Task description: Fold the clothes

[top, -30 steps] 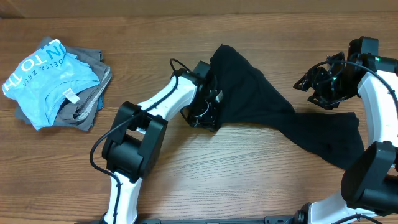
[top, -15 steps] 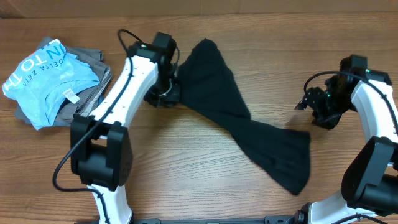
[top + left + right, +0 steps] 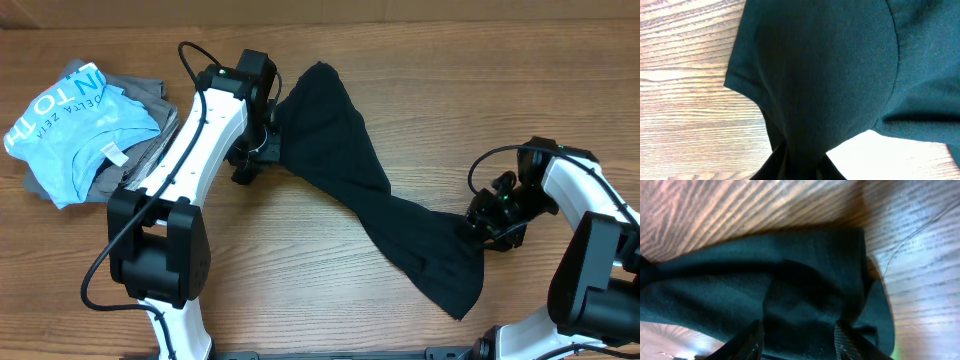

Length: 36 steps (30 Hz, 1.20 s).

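Observation:
A black garment [image 3: 345,160] lies stretched in a slant from the upper middle of the table to the lower right. My left gripper [image 3: 265,152] is shut on its bunched left edge; in the left wrist view the black garment [image 3: 830,75] gathers into the jaws [image 3: 800,172] at the bottom. My right gripper [image 3: 478,228] is low over the garment's lower right end. In the right wrist view its fingers [image 3: 800,342] stand about half open, with the black garment [image 3: 765,280] lying between them.
A pile of folded clothes [image 3: 130,150] with a light blue shirt [image 3: 80,130] on top sits at the far left. Both arms' cables hang over the wooden table [image 3: 300,270].
My left gripper has dragged the black garment left and up the table. My right gripper has come down and left from beside the cloth to its lower right end.

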{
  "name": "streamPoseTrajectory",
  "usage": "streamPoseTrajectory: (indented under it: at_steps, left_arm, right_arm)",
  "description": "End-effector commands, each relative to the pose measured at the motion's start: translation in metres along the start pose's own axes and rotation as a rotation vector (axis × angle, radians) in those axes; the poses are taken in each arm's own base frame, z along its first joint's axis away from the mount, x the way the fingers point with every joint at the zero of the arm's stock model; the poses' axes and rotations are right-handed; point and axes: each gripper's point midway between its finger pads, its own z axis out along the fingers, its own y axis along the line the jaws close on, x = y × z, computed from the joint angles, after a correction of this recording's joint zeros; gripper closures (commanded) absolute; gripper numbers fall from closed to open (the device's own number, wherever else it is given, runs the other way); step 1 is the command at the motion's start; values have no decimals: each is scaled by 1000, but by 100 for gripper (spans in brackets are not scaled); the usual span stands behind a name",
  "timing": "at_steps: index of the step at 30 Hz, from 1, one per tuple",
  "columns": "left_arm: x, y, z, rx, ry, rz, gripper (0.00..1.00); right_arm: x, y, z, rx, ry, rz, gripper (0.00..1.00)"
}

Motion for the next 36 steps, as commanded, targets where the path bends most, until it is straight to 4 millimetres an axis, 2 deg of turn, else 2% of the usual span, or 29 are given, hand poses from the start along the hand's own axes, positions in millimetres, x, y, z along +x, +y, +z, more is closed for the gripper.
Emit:
streamPoseTrajectory:
  at_steps: [1, 5, 8, 10, 13, 15, 18, 20, 24, 26, 28, 30, 31, 34, 36]
  left_arm:
    - [-5, 0, -11, -10, -34, 26, 82]
    - [-2, -3, -11, 11, -21, 27, 82]
    - [-1, -5, -11, 21, -16, 26, 82]
    - [0, -7, -11, 32, -13, 27, 82]
    - [1, -9, -11, 47, -8, 26, 82]
    - [1, -9, -11, 48, -8, 26, 81]
    - [1, -9, -11, 49, -8, 26, 81]
    - [1, -9, -11, 49, -10, 26, 81]
    - [-1, -10, -11, 50, -14, 26, 81]
    - [0, -9, -11, 50, -14, 22, 80]
    - [0, -9, -11, 50, -13, 21, 80]
    - [1, -9, -11, 48, -7, 20, 79]
    - [2, -8, -11, 48, -3, 20, 79]
    - [3, -8, -11, 47, 0, 20, 79]
    - [3, -8, -11, 48, -1, 20, 78]
  right_arm:
    - [-4, 7, -4, -30, -35, -19, 51]
    - [-11, 0, -2, 6, -66, 22, 47]
    - [-14, -4, 6, 10, -83, 56, 47]
    - [-13, -9, 19, 5, -88, 95, 60]
    - [-18, -10, 38, -36, -127, 116, 73]
    - [-26, 2, 42, -118, -158, 94, 79]
    - [-52, 30, 32, -261, -253, 31, 88]
    - [-76, 54, 16, -380, -350, -20, 92]
    - [-114, 88, -24, -522, -541, -119, 93]
    - [-126, 95, -42, -538, -599, -147, 88]
    - [-132, 98, -61, -548, -616, -142, 72]
    - [-133, 94, -77, -535, -611, -133, 66]
    - [-131, 91, -85, -519, -605, -138, 60]
    - [-120, 80, -101, -465, -561, -132, 50]
    - [-107, 65, -101, -397, -494, -76, 48]
